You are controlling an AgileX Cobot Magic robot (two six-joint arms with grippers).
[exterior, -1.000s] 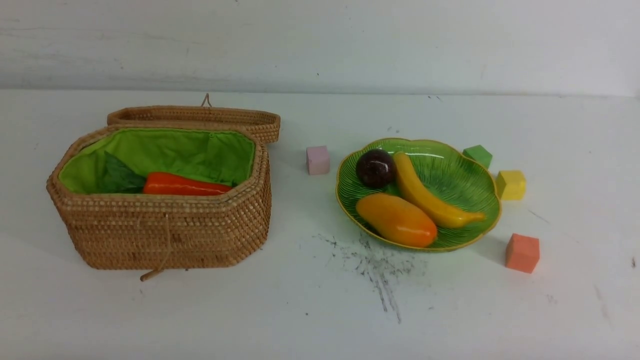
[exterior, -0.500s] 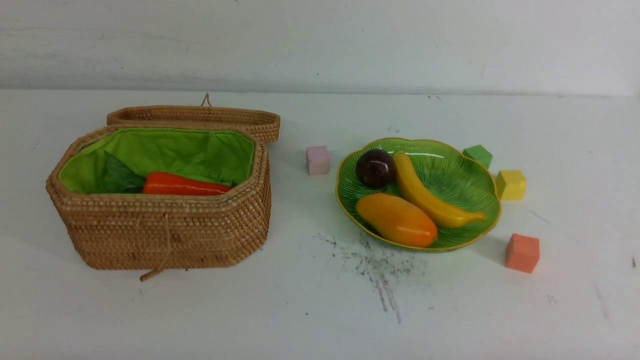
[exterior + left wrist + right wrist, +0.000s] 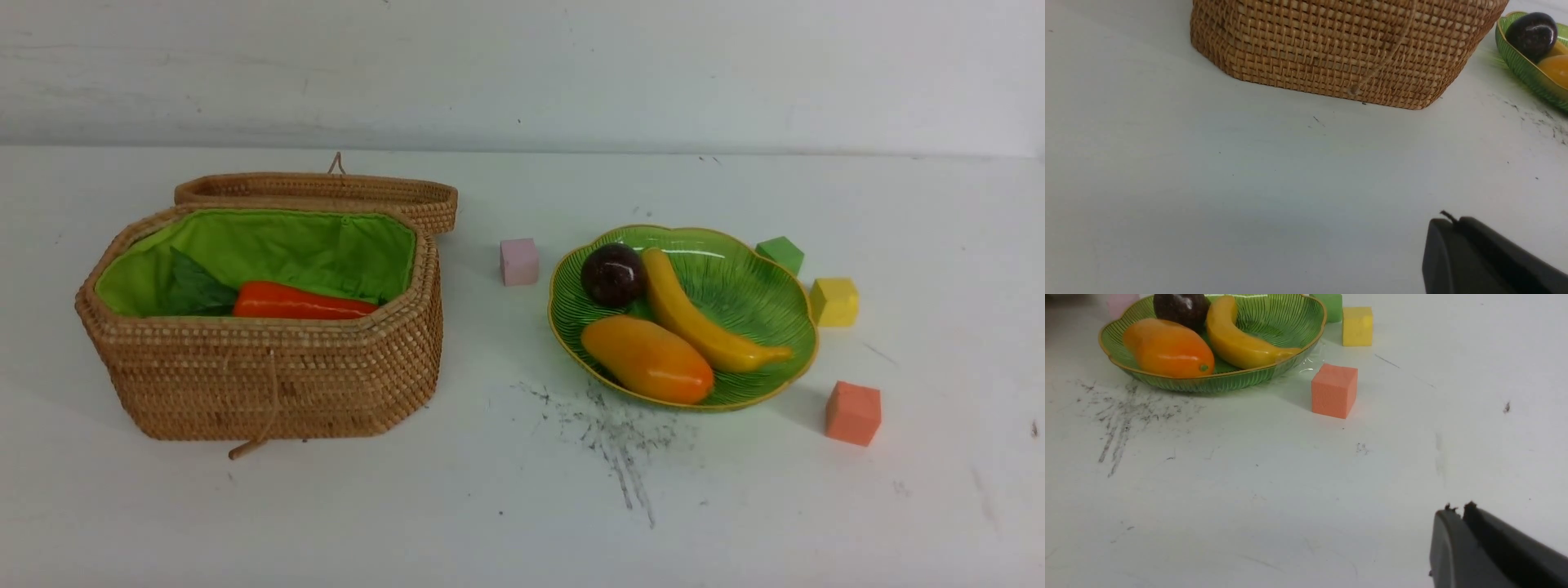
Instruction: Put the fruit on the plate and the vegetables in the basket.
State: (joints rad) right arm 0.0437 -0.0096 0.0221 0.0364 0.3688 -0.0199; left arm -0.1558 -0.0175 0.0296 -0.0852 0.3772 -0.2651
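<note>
Green ribbed plate holds banana, mango, mangosteen; orange carrot lies in the wicker basket (nothing has shifted lately). Both grippers hang pinched together, empty; sorting looks finished.

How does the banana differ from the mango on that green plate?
The banana is long, slim, curved and yellow; the mango is short, plump, oval and orange-yellow. The banana lies farther from the robot, the mango nearer. Both rest on the plate, lying side by side and slanting the same way.
</note>
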